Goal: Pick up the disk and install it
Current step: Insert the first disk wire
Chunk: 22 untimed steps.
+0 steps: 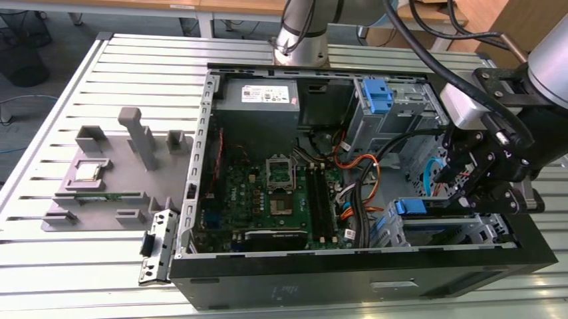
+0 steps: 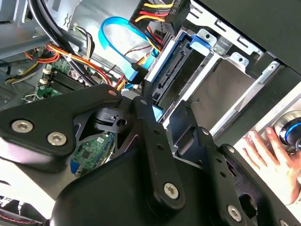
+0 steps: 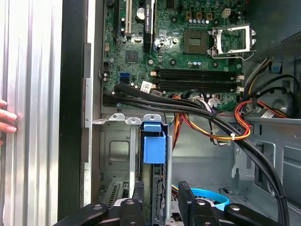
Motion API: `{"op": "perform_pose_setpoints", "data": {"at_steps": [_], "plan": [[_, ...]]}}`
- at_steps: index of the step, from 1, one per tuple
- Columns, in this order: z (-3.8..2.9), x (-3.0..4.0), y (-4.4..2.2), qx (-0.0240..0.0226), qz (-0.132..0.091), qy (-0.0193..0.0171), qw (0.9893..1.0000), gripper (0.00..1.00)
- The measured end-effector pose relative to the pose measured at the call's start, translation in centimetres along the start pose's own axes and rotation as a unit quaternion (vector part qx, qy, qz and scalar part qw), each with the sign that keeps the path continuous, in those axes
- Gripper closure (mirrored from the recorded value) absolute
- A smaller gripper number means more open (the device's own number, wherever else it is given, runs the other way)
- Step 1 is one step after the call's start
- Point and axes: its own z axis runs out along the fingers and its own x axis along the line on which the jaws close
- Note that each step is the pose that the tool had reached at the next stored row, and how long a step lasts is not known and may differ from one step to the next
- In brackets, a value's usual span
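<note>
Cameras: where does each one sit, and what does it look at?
Exterior view: off the arm, looking down into the open black computer case; black gripper at the exterior view's right.
First wrist view: on the wrist, past the gripper toward the blue-latched drive bay and green motherboard.
Second wrist view: on the wrist, over the gripper into the grey drive bay.
Both wrist views share a person's hand.

Nothing written here can be read with certainty. In the exterior view, the power supply (image 1: 259,109), at about eleven o'clock inside the computer case (image 1: 355,279), carries a white label (image 1: 257,95) with a small red mark, but its print is too small. In the first wrist view, a white sticker (image 3: 146,86) lies just beside the black cable bundle (image 3: 178,106). The motherboard (image 3: 136,56) has fine white markings. Both are illegible.
</note>
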Motion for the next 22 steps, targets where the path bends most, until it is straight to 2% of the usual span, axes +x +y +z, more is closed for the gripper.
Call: {"op": "perform_pose_setpoints", "data": {"at_steps": [11, 15, 19, 22], "plan": [[-0.06, 0.00, 0.00, 0.0000, 0.000, 0.0000, 1.0000, 0.58], [-0.74, -0.04, 0.00, 0.0000, 0.000, -0.0022, 1.0000, 0.58], [-1.48, -0.09, 0.01, 0.0000, 0.000, -0.0024, 1.0000, 0.58], [-1.71, -0.10, 0.00, 0.0000, 0.000, -0.0025, 1.0000, 0.58]]}}
